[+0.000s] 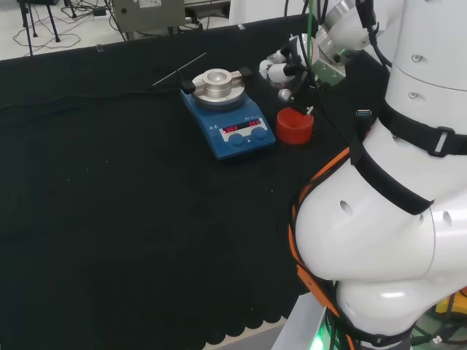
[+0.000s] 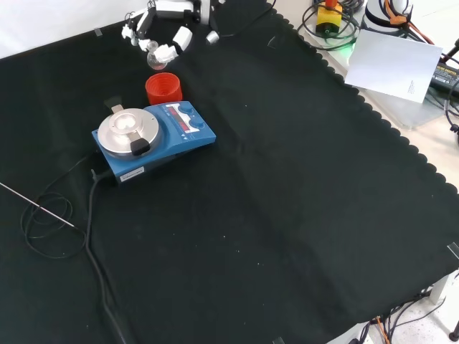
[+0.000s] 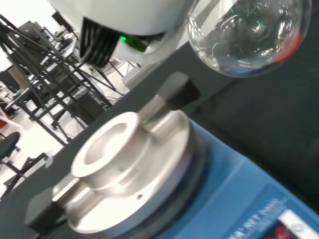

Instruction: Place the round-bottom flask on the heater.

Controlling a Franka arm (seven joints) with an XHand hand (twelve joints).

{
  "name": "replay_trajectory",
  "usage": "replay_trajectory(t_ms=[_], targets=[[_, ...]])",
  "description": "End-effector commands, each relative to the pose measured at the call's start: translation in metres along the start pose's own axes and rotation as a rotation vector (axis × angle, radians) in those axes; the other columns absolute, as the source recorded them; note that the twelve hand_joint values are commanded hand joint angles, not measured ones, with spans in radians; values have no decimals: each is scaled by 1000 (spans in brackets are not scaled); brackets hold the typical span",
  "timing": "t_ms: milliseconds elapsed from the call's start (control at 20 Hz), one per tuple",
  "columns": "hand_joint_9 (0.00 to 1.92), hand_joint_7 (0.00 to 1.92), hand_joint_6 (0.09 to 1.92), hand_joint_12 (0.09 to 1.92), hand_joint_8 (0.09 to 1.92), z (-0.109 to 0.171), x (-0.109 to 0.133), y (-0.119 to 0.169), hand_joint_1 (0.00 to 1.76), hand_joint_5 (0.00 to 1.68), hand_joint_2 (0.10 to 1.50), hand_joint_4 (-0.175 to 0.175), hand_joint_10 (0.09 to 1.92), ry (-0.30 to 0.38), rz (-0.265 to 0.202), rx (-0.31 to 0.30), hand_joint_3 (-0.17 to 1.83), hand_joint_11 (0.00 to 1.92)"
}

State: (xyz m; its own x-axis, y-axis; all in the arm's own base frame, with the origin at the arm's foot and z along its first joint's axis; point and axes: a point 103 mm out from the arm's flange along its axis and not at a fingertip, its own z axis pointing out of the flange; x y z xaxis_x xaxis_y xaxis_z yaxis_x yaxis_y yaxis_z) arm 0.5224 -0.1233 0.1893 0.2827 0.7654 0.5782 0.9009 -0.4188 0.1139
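The white Franka arm (image 1: 379, 219) rises in big rounded links at the right of the head view, wrapped with black straps and orange cable, and reaches over the far end of the bench. Its black and white hand (image 1: 281, 71) hangs above and just behind the red ribbed ring stand (image 1: 295, 125), its fingers (image 2: 166, 51) curled round the clear glass round-bottom flask (image 3: 246, 37). In the front view the hand (image 2: 159, 32) comes in from the top edge, just beyond that red stand (image 2: 163, 88), palm turned downward.
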Motion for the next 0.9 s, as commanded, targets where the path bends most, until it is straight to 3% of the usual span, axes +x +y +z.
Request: replay_trajectory(t_ms=[50, 500, 900], targets=[[670, 433, 1057, 1353, 681, 3, 14, 3, 1157, 1130, 593, -105, 667, 6, -17, 2, 933, 270], [676, 435, 1049, 1347, 679, 14, 38, 15, 1157, 1134, 592, -100, 662, 55, -29, 13, 929, 282], [686, 439, 1028, 1340, 675, 41, 65, 44, 1156, 1143, 594, -84, 654, 110, -39, 43, 916, 292]])
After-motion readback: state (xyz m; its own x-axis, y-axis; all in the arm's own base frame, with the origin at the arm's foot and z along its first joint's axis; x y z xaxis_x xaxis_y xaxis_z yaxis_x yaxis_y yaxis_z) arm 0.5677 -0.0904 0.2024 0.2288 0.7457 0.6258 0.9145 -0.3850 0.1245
